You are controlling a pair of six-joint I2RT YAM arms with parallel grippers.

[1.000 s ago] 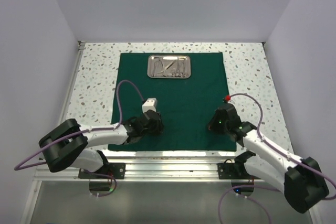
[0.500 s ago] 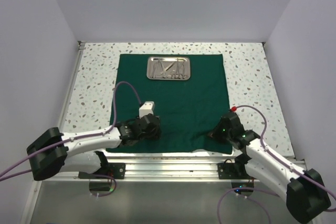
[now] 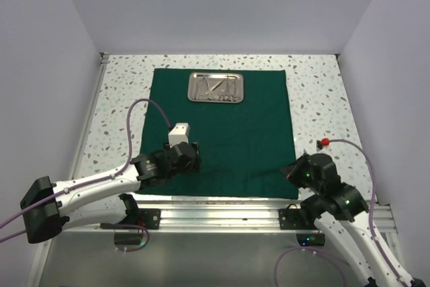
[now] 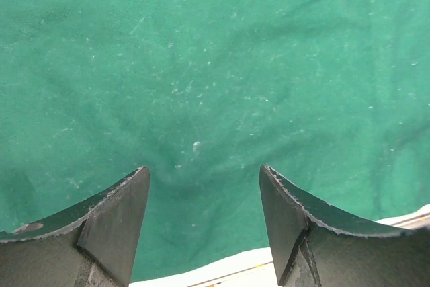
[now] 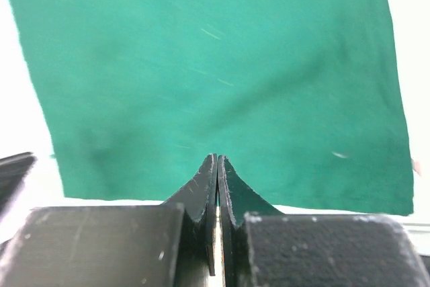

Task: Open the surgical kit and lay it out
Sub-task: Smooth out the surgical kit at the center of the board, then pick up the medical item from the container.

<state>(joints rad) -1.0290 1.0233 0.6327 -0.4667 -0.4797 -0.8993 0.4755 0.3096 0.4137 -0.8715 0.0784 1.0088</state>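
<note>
The dark green cloth (image 3: 222, 132) lies spread flat on the table. The steel tray (image 3: 190, 89) stands on its far middle, with the small silver instruments (image 3: 216, 87) inside. My left gripper (image 3: 189, 160) hovers over the cloth's near left part. In the left wrist view it (image 4: 205, 169) is open and empty, with cloth (image 4: 215, 65) below and the cloth's near edge between the fingers. My right gripper (image 3: 294, 171) is at the cloth's near right corner. In the right wrist view it (image 5: 217, 157) is shut on nothing, just above the cloth's (image 5: 215, 65) edge.
The speckled table top (image 3: 322, 99) shows on both sides of the cloth. A metal rail (image 3: 215, 216) runs along the near edge by the arm bases. White walls close in the left, right and far sides.
My right arm has drawn back toward the near right, to the cloth's corner. The wrinkle by the near right edge is fainter. My left gripper has shifted a little left.
</note>
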